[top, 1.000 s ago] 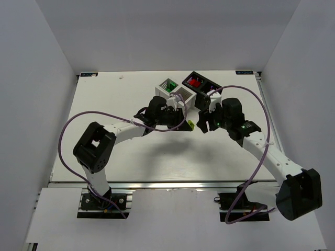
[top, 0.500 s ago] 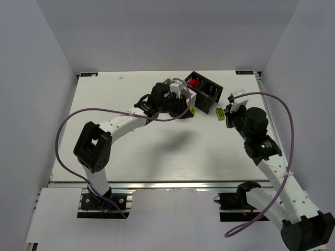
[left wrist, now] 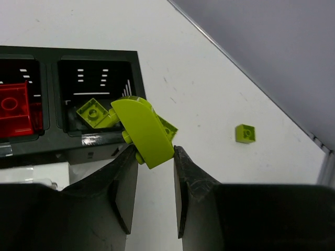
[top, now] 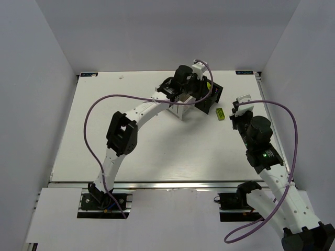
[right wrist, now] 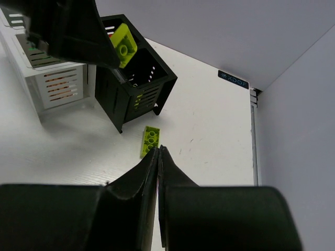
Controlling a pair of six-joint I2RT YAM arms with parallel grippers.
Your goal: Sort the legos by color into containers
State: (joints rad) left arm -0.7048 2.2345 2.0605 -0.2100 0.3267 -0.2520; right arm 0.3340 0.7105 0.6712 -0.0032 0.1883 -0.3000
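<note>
A white tabletop (top: 157,157) is seen across the middle of the top view, enclosed by plain pale walls (top: 42,52) on 3 sides. A small dark label (top: 87,74) is fixed at its upper-left corner and a 2nd label (top: 244,72) at its upper right. An aluminium rail (top: 167,185) is laid along its lower edge.

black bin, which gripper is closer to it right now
Left. The left gripper hangs over the rim of the black bin, shut on a yellow-green brick. The right gripper, shut and empty, sits off to the bin's side near a loose brick on the table.
</note>
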